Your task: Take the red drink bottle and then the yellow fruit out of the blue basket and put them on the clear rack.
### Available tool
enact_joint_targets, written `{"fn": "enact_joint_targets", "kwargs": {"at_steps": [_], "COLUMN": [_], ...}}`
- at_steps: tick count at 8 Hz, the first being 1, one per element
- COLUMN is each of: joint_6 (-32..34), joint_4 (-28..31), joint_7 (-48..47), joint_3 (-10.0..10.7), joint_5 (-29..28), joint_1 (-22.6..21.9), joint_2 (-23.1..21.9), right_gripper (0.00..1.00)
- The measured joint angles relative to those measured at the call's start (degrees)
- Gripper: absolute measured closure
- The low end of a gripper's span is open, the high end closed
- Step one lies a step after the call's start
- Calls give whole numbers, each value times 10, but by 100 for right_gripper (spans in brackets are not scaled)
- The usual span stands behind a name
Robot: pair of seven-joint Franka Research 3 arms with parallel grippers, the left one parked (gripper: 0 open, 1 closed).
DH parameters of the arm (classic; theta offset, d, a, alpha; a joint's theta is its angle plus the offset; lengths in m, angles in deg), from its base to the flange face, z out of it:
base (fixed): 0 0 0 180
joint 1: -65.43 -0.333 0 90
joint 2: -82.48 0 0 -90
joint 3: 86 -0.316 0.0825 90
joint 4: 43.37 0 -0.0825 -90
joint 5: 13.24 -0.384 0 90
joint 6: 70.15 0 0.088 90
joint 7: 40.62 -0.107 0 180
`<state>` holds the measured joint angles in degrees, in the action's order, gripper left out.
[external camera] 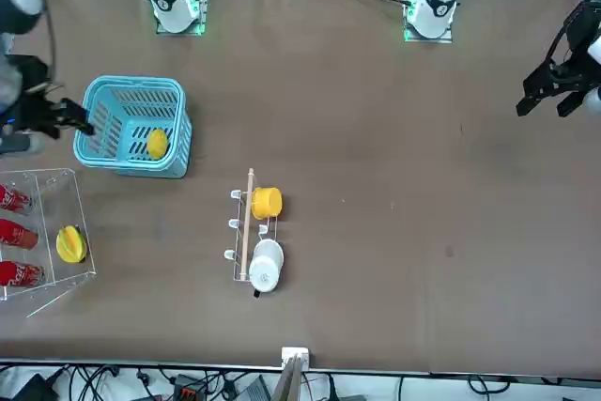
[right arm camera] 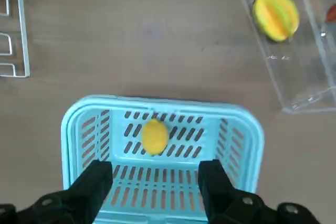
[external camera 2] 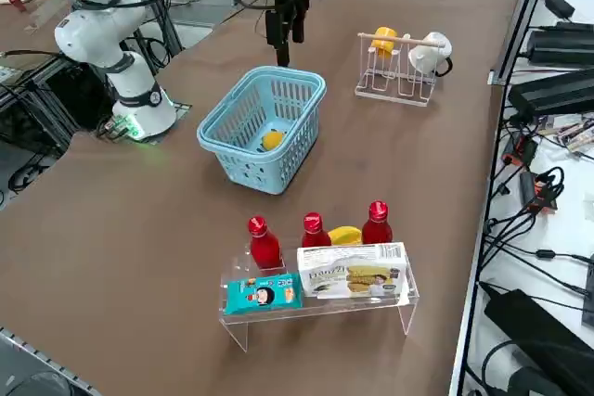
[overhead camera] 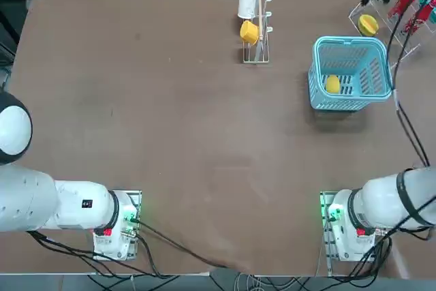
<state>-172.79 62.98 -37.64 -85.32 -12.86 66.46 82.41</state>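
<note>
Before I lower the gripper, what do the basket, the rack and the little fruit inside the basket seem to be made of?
The blue basket looks like satin molded plastic: uniform color, slots through sides and base. The clear rack seems glossy acrylic, since the table shows through it. The yellow fruit has a smooth, matte skin; real or imitation, I can't tell.

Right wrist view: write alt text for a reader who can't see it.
Yellow fruit lies inside the blue basket, with the right hand's open fingers over the basket; part of the clear rack shows beyond.
</note>
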Motion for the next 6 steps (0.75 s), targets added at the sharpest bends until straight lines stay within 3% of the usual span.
{"fn": "enact_joint_targets", "kwargs": {"at_steps": [3, 6], "joint_6": [-87, -244], "joint_4": [146, 262], "joint_7": [-13, -19], "joint_3": [1, 1], "joint_5": [0, 0], "joint_1": [-9, -26], "joint_2": [-44, -44], "right_gripper": [0, 0]}}
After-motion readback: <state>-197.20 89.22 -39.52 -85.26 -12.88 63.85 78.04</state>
